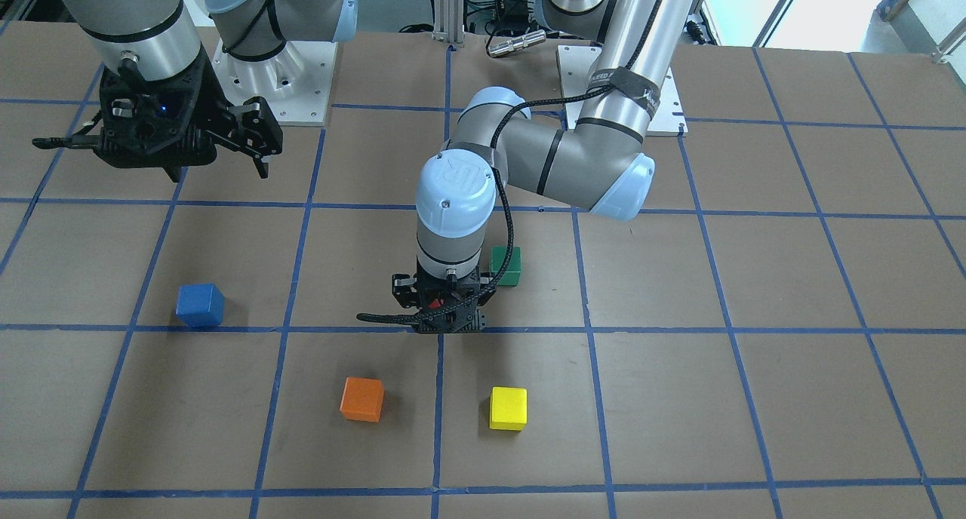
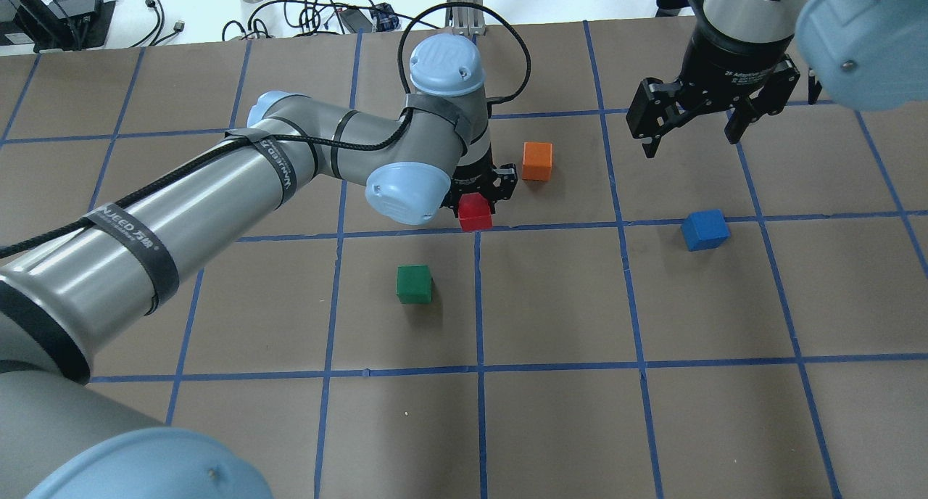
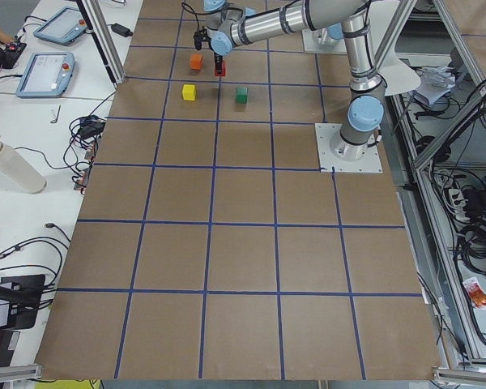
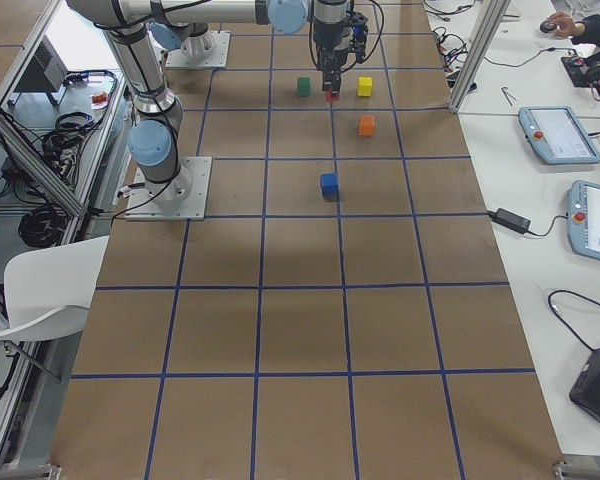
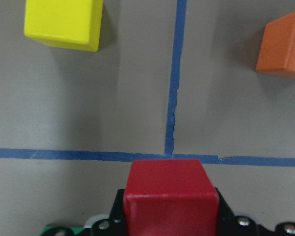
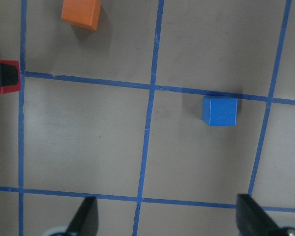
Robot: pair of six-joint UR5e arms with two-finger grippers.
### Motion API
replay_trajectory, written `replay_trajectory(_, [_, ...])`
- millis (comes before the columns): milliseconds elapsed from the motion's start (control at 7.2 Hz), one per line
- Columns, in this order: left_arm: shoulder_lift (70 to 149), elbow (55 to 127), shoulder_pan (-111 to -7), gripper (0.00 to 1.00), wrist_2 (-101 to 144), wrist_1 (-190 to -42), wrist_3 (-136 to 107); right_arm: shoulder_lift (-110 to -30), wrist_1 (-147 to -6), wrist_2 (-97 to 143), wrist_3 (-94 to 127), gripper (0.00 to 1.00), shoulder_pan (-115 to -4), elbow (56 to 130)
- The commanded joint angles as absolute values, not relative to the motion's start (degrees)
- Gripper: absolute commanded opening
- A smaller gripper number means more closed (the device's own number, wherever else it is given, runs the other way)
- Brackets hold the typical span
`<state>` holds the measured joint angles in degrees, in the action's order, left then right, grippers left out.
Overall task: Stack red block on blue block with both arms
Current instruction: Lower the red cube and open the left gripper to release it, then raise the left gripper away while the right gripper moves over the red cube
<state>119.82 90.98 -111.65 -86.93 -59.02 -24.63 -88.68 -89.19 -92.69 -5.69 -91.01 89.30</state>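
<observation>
The red block sits between the fingers of my left gripper, which is shut on it near the table's middle, at a blue tape crossing. The left wrist view shows the red block clamped at the bottom edge. It is off the table. The blue block stands alone on the table, also seen from the front and from the right wrist. My right gripper is open and empty, hovering high, near the blue block.
An orange block stands just beyond the left gripper. A green block stands on its near side. A yellow block stands beside the orange block. The brown table carries blue tape lines.
</observation>
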Motion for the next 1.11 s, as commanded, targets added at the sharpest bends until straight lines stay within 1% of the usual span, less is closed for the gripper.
replay_trajectory(0, [121.8, 92.9, -111.9, 0.71, -87.4, -57.2, -24.3, -88.6, -89.2, -92.6, -6.0, 1.0, -91.1, 89.3])
replay_trajectory(139, [122.1, 92.9, -111.9, 1.0, -87.5, -54.4, -24.1, -88.4, -89.2, -92.7, -6.2, 1.0, -90.9, 89.3])
replay_trajectory(417, [118.9, 92.2, -108.6, 1.0, -87.2, -54.7, -22.4, -88.2, -89.6, -91.9, -6.0, 1.0, -90.9, 90.3])
replay_trajectory(556, [116.7, 91.2, -105.5, 1.0, -86.8, -59.0, -20.0, -88.2, -90.3, -91.8, -5.5, 1.0, -90.9, 91.0])
replay_trajectory(694, [113.6, 89.3, -102.4, 1.0, -87.6, -67.9, -10.7, -87.7, -90.4, -91.7, -5.5, 1.0, -90.9, 91.1])
replay_trajectory(833, [110.2, 86.8, -98.6, 1.0, -89.7, -75.7, -4.1, -86.4, -90.4, -91.6, -5.5, 1.0, -91.0, 90.9])
replay_trajectory(972, [106.8, 84.0, -94.2, 1.0, -89.6, -80.0, -1.1, -85.0, -92.9, -90.6, -5.4, 1.0, -91.6, 90.8])
